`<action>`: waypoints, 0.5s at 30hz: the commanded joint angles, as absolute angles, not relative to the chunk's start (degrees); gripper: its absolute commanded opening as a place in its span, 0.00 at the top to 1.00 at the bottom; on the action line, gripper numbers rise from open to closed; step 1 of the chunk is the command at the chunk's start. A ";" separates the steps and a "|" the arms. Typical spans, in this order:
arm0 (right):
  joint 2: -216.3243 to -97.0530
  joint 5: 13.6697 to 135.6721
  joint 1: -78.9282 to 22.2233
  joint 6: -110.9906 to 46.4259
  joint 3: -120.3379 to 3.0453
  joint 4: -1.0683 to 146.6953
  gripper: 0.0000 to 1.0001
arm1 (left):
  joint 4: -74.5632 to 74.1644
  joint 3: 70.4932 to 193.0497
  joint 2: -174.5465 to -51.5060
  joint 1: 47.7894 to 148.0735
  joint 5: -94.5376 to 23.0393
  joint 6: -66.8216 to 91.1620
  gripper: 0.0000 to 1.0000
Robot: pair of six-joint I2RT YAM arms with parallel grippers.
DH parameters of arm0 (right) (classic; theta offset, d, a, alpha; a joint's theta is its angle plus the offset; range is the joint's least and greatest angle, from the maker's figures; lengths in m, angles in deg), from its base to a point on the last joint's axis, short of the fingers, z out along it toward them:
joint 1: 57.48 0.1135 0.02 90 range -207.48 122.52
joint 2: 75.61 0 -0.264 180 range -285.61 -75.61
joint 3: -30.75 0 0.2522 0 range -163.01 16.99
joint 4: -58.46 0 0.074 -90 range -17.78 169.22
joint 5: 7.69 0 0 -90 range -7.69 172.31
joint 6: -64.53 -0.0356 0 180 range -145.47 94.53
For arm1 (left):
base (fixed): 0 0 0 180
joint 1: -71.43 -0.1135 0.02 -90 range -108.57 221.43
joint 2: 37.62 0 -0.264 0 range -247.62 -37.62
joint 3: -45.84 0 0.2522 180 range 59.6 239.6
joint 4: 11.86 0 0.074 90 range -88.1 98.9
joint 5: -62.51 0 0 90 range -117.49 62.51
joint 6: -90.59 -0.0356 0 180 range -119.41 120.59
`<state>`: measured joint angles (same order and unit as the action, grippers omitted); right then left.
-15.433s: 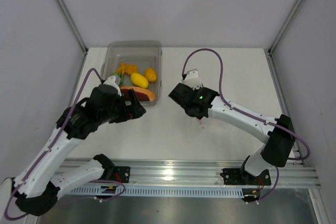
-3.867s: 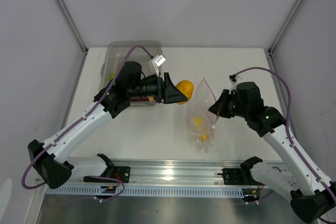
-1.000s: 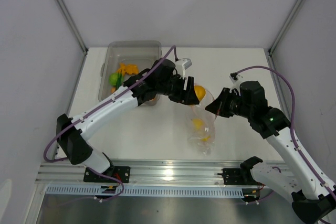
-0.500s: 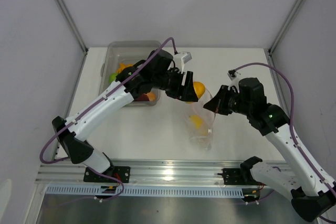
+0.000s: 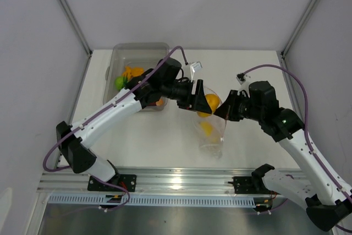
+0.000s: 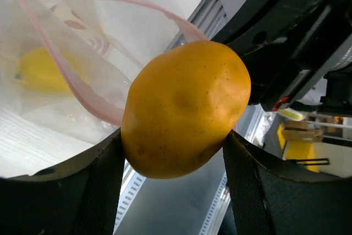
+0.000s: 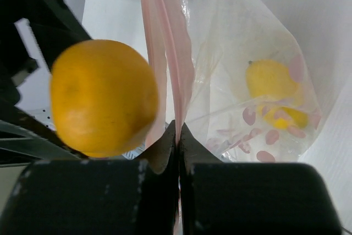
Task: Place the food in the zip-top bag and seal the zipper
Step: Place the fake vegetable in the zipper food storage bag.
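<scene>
Now the left claw [image 6: 173, 136] is grasping the orange fruit [image 6: 184, 108] right at the mouth of the zip-top bag [image 7: 247, 37]. The right claw [image 7: 177, 129] is clenched on the pink zipper [image 7: 165, 37] and holds that edge up. A lemon [image 7: 269, 78] lies inside the bag.

To do this well, I think the left claw should push the fruit past the pink strip and deep into the opening before it lets go. The right claw should hold the mouth wide.

The bag's long way runs from its mouth, far from the arm bases, to its bottom nearer them, over the counter [image 5: 165, 141]. The mouth faces the fruit.
</scene>
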<state>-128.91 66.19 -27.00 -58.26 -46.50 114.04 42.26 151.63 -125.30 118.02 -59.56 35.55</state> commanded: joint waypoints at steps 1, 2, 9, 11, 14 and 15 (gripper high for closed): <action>-128.17 67.11 -26.63 -56.40 -48.32 113.79 1.00 | 21.97 144.79 -119.39 117.66 -64.04 43.38 1.00; -128.25 66.93 -26.63 -56.67 -48.31 113.62 1.00 | 16.37 137.63 -118.23 117.58 -64.57 44.87 0.99; -127.38 64.03 -26.54 -59.48 -48.23 112.56 1.00 | -6.09 130.36 -116.89 117.84 -63.53 47.35 0.94; -127.03 63.86 -26.54 -60.18 -48.31 112.56 1.00 | -7.23 130.79 -118.21 117.84 -63.00 47.17 0.91; -126.67 63.24 -26.54 -61.24 -48.40 112.12 1.00 | -8.20 130.01 -119.53 117.84 -61.77 47.17 0.88; -126.59 63.24 -26.63 -61.59 -48.49 111.86 1.00 | -8.38 129.74 -119.71 117.84 -61.42 47.17 0.88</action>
